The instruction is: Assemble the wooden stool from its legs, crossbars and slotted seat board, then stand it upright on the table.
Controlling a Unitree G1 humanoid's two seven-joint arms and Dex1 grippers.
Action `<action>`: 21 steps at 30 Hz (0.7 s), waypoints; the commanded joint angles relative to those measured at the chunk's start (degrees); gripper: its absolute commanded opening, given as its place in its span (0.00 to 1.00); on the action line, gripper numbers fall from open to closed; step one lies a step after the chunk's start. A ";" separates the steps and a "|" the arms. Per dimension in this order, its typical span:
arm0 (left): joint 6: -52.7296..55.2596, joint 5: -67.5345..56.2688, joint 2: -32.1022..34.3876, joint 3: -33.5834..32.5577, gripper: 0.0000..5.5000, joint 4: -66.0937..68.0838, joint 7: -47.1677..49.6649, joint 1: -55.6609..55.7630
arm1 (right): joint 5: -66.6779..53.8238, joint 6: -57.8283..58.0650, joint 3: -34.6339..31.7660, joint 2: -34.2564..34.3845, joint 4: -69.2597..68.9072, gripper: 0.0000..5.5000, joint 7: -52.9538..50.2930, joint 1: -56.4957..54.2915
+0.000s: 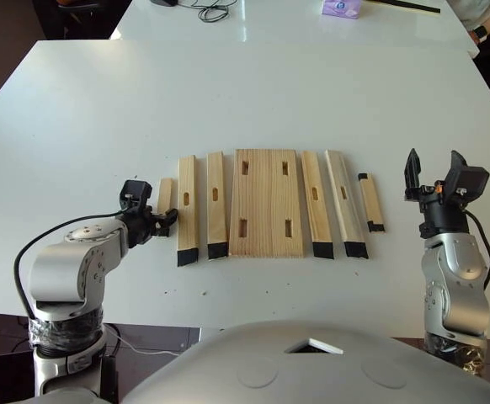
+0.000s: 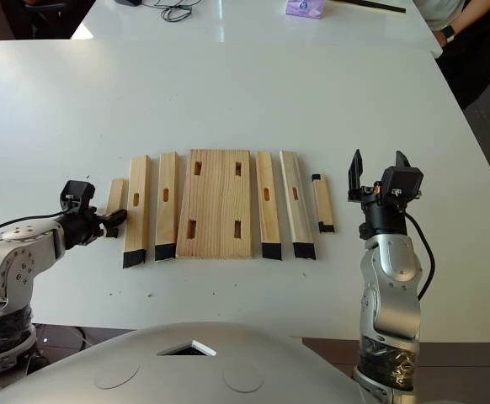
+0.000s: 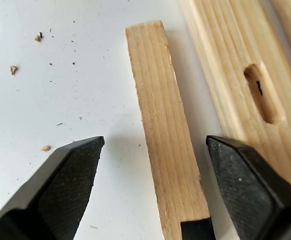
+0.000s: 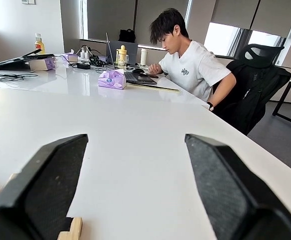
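Note:
The slotted seat board (image 1: pixel 266 202) lies flat mid-table. Two slotted legs with black ends (image 1: pixel 187 209) (image 1: pixel 216 204) lie to its left and two more (image 1: pixel 316 203) (image 1: pixel 345 202) to its right. A short crossbar (image 1: pixel 164 195) is the outermost piece on the left, and another (image 1: pixel 370 202) on the right. My left gripper (image 1: pixel 167 220) is open at the near end of the left crossbar (image 3: pixel 160 115), one finger on each side, low over the table. My right gripper (image 1: pixel 434 172) is open and holds nothing, raised to the right of the right crossbar.
The white table (image 1: pixel 85 118) is bare beyond the parts, with its near edge close to my arms. A second table behind carries a purple tissue pack (image 1: pixel 341 7) and cables (image 1: pixel 215 10). Small wood crumbs (image 3: pixel 13 69) lie by the left crossbar.

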State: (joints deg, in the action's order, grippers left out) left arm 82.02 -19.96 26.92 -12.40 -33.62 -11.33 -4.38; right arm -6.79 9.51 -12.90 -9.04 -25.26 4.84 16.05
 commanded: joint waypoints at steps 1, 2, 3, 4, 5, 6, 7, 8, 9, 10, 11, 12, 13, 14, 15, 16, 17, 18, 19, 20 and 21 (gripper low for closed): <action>4.26 -0.02 -0.38 0.80 0.59 3.58 -0.81 -4.81 | -0.48 1.59 0.29 -0.03 -1.62 0.66 -0.05 -0.92; 4.74 -0.42 -0.12 0.74 0.56 3.42 -1.41 -5.32 | -0.54 1.69 0.16 0.01 -1.80 0.66 -0.12 -0.78; 5.31 -0.82 -0.07 0.53 0.54 3.26 -1.92 -5.57 | -0.54 1.81 0.05 0.08 -2.00 0.66 -0.22 -0.61; 5.67 -0.98 -0.03 0.34 0.50 3.21 -2.22 -5.59 | -0.51 1.87 0.02 0.19 -2.16 0.66 -0.33 -0.47; 5.99 -1.07 -0.02 0.10 0.48 3.21 -2.44 -5.49 | -0.47 1.93 0.05 0.27 -2.25 0.66 -0.40 -0.44; 5.97 -1.02 0.16 -0.05 0.44 3.47 -2.54 -5.35 | -0.45 1.97 0.05 0.38 -2.35 0.66 -0.50 -0.42; 5.58 -0.74 0.54 -0.06 0.42 4.04 -2.53 -5.21 | -0.41 1.99 0.07 0.48 -2.38 0.66 -0.59 -0.45; 5.10 -0.16 0.89 -0.13 0.40 4.67 -2.19 -4.91 | -0.44 1.99 0.05 0.62 -2.39 0.66 -0.72 -0.56; 4.59 0.37 1.25 -0.09 0.36 5.21 -1.85 -4.58 | -0.40 1.95 0.06 0.77 -2.48 0.66 -0.86 -0.53; 3.27 0.73 1.84 0.29 0.34 5.45 -1.80 -4.45 | -0.37 1.94 0.07 0.87 -2.53 0.66 -0.97 -0.51; 2.85 0.92 2.04 0.39 0.31 5.53 -1.61 -4.29 | -0.34 1.89 0.08 0.98 -2.55 0.66 -1.03 -0.49; 2.50 1.03 2.24 0.52 0.28 5.60 -1.48 -4.18 | -0.29 1.81 0.10 1.10 -2.50 0.66 -1.06 -0.46; 2.32 1.12 2.37 0.49 0.25 5.91 -1.36 -3.81 | -0.24 1.82 0.11 1.20 -2.49 0.66 -1.13 -0.51; 2.04 1.29 2.45 0.27 0.24 6.37 -1.16 -3.30 | -0.21 1.81 0.14 1.29 -2.50 0.66 -1.21 -0.55; 1.81 1.38 2.57 0.14 0.24 6.75 -1.08 -2.81 | -0.19 1.81 0.18 1.35 -2.51 0.66 -1.26 -0.59; 1.64 1.46 2.45 -0.23 0.24 7.07 -0.91 -2.06 | -0.19 1.80 0.17 1.36 -2.48 0.66 -1.28 -0.65; 1.53 1.56 2.27 -0.64 0.24 7.38 -0.70 -1.29 | -0.20 1.77 0.16 1.36 -2.43 0.66 -1.26 -0.70; 1.35 1.75 1.99 -1.21 0.24 7.85 -0.37 -0.29 | -0.20 1.73 0.14 1.35 -2.39 0.66 -1.22 -0.72; 0.80 2.16 1.73 -1.98 0.24 8.56 0.14 1.13 | -0.25 1.76 0.06 1.29 -2.40 0.66 -1.15 -0.77; 0.03 2.68 1.48 -2.80 0.24 9.47 0.75 2.84 | -0.33 1.84 -0.04 1.15 -2.30 0.66 -1.02 -1.00; -1.55 3.44 1.35 -3.76 0.24 10.83 1.63 5.18 | -0.44 1.98 -0.19 1.01 -2.41 0.66 -0.92 -1.13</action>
State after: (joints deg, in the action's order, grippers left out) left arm 80.99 -19.12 28.88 -14.94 -26.98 -12.05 -1.36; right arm -6.80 10.96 -12.78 -7.53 -27.15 3.72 15.56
